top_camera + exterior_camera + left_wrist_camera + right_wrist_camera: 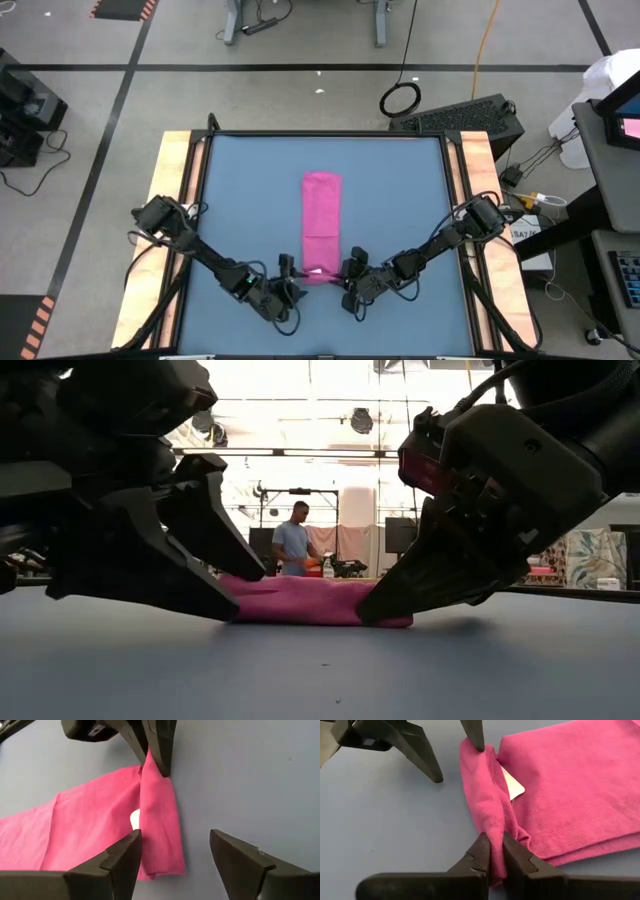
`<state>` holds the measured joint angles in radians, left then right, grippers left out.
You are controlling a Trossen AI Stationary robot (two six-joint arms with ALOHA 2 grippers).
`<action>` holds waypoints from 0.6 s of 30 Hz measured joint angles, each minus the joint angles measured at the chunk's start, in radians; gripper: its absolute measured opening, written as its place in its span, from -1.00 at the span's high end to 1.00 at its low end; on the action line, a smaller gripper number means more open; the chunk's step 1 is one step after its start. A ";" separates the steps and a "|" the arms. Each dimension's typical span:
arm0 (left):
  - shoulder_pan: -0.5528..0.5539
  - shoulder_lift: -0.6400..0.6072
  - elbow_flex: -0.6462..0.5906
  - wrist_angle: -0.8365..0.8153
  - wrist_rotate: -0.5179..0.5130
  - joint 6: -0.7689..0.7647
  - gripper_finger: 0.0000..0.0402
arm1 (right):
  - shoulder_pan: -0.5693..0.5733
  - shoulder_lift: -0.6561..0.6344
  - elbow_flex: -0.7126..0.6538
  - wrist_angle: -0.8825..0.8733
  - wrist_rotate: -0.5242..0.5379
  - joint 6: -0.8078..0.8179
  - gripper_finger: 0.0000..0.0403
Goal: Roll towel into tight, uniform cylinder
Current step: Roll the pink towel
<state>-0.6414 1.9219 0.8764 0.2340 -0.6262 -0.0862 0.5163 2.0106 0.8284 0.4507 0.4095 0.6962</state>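
Towel (322, 215) near end pinched by right gripper (496, 851) (left gripper (172, 851) open)

Both arms are dark, jointed and chunky, with thin black cables looping beside their links. The left gripper (172, 857) ends in two matte black, wedge-shaped fingers with angular stepped edges. The right gripper (493, 851) has matching black tapered fingers, notched along their inner faces. Behind its fingers sits a blocky black housing.
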 joint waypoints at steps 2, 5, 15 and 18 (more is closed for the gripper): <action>0.010 0.001 0.000 -0.006 0.000 0.004 -0.19 | 0.000 0.000 0.000 0.000 0.000 0.000 0.91; 0.030 0.002 0.000 -0.013 0.025 0.006 -0.19 | 0.000 0.001 0.000 0.000 0.000 0.000 0.91; 0.056 0.001 0.001 -0.010 0.055 0.007 -0.14 | 0.000 0.001 -0.001 -0.001 -0.013 0.011 0.91; 0.020 -0.002 0.001 -0.006 -0.019 0.043 -0.13 | 0.000 0.001 -0.001 -0.001 -0.021 0.018 0.91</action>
<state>-0.6218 1.9196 0.8776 0.2278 -0.6450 -0.0429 0.5161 2.0113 0.8276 0.4501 0.3886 0.7138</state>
